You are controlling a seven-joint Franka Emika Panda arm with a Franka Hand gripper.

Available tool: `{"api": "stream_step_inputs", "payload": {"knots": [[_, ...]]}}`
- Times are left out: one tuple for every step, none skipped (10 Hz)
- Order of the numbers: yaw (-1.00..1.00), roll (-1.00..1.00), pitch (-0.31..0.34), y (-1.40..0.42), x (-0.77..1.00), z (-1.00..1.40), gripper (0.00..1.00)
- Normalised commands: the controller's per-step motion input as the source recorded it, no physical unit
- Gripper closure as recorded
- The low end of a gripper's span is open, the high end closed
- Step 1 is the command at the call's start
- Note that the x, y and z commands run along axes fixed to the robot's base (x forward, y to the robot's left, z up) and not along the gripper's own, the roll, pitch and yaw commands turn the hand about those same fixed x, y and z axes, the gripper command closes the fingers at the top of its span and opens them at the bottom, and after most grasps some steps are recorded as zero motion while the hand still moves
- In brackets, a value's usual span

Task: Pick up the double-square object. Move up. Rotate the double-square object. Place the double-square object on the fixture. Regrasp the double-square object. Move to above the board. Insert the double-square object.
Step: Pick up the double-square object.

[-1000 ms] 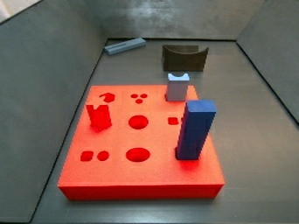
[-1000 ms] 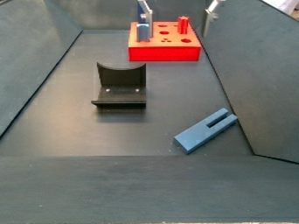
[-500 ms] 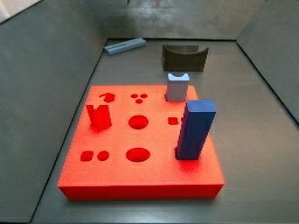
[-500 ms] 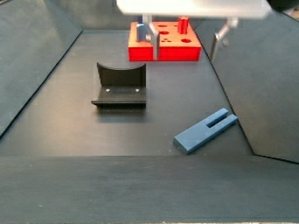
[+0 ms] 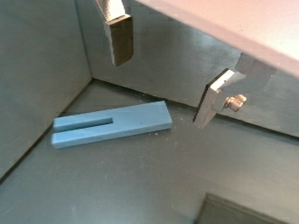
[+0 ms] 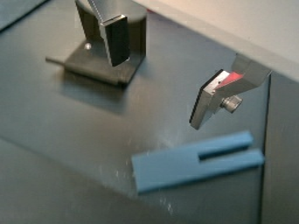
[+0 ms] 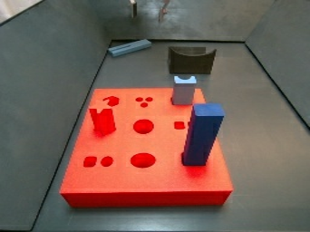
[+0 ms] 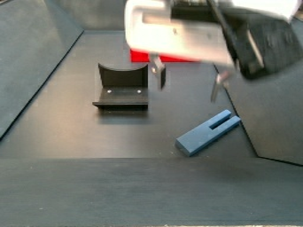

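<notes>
Currently the hand (image 8: 187, 78) hangs above the dark floor with its fingers (image 5: 121, 40) spread apart and nothing between them. In both wrist views the double-square object (image 5: 112, 126) (image 6: 197, 160) lies flat on the floor below the hand, apart from both fingers. In a side view it lies beside the enclosure wall (image 8: 210, 132), clear of the fixture (image 8: 120, 86). In a side view the board (image 7: 145, 145) carries a tall blue block (image 7: 202, 134), a grey peg (image 7: 183, 91) and a red piece (image 7: 103, 120).
</notes>
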Motion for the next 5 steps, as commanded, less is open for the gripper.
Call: {"api": "stream_step_inputs", "payload": {"knots": [[-0.17,-0.36,-0.076,0.51,-0.17,-0.47,0.0],[-0.5,-0.06,-0.041,0.34,-0.15,-0.87,0.0],[-0.63,-0.08,-0.09,0.21,-0.16,-0.83,0.0],[-0.7,0.0,-0.061,0.07,-0.05,-0.67,0.0],[-0.71,-0.01,-0.093,0.0,-0.07,-0.71,0.0]]}}
